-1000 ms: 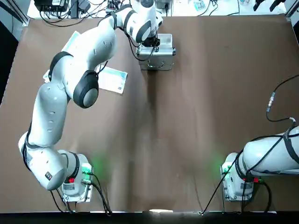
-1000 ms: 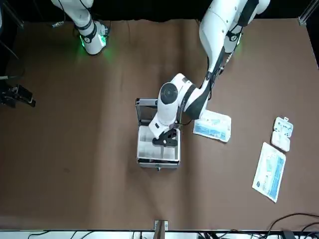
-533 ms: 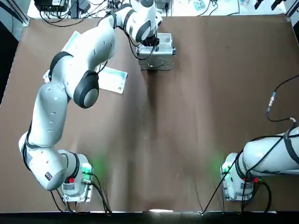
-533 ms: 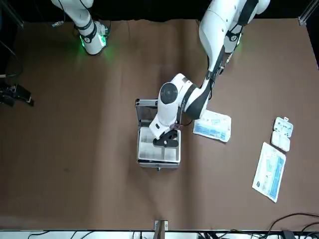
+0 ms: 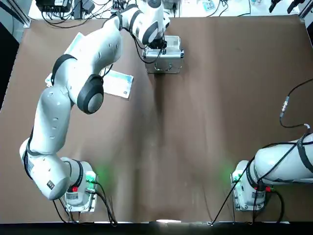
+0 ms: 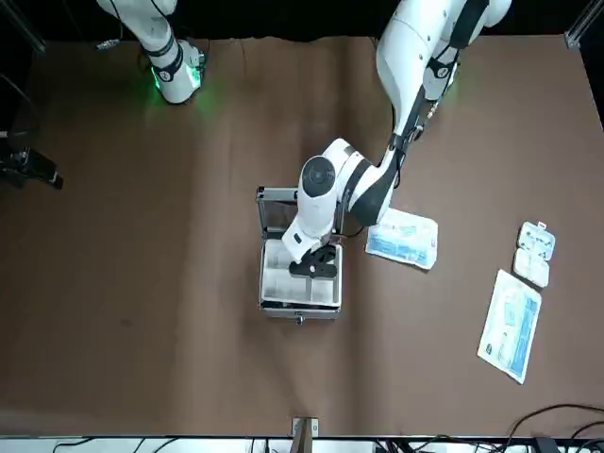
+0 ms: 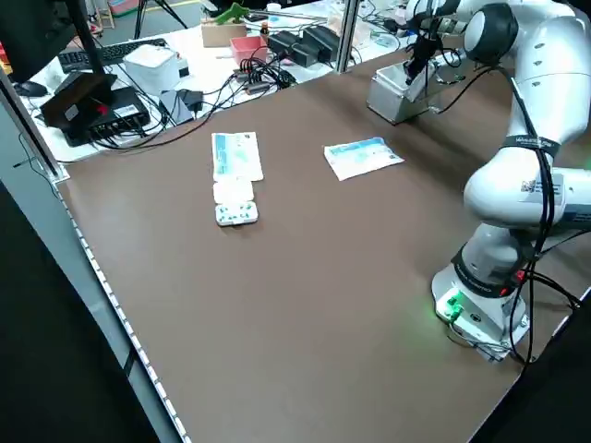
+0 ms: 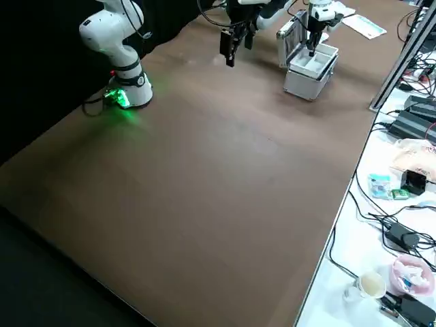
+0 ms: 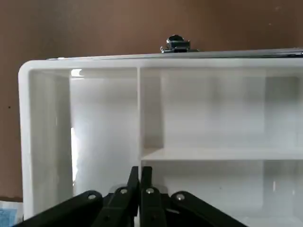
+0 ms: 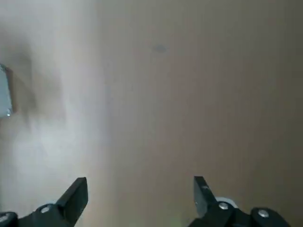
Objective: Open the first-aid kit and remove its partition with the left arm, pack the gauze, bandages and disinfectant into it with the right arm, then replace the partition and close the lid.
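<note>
Two white jointed arms stand at a brown table (image 5: 195, 122); from overhead the left arm (image 5: 73, 93) stretches to the far-edge silver metal case (image 5: 168, 58), the right arm (image 5: 286, 164) reaching out past the right edge of the view. Facing the robot, the left gripper (image 6: 312, 267) sits inside the open case, upon the pale whitish compartmented partition (image 6: 283, 283), the silver lid (image 6: 274, 209) standing open behind. Its wrist camera shows the fingers (image 9: 134, 187) pressed together. The right gripper (image 10: 139, 196), fingers spread wide, holds nothing over bare tabletop. Side cameras show cluttered desks (image 7: 166, 55) with cables beyond the table.
</note>
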Tool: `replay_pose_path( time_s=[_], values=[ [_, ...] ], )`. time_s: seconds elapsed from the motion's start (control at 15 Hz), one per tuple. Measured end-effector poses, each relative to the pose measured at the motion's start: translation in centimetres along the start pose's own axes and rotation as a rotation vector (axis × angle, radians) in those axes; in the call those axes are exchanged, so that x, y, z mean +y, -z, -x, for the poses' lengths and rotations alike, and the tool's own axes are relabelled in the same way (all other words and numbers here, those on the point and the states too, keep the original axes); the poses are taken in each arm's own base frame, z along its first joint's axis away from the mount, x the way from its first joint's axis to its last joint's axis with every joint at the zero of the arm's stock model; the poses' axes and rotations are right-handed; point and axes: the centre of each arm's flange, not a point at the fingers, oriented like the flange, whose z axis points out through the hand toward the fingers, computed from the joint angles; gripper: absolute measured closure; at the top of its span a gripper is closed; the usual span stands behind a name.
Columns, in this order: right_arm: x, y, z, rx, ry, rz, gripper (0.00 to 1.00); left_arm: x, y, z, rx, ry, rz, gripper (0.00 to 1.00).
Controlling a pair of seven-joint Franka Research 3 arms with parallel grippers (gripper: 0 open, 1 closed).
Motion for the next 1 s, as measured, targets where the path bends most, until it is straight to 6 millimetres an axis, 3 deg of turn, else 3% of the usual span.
replay_pose_path(
  time_s=[1.0],
  values=[
    [-0.36,-0.14,0.05,-0.009,0.009,0.013,0.01,0.24,-0.20,0.14,0.005,-0.015,-0.003,0.97]
  ],
)
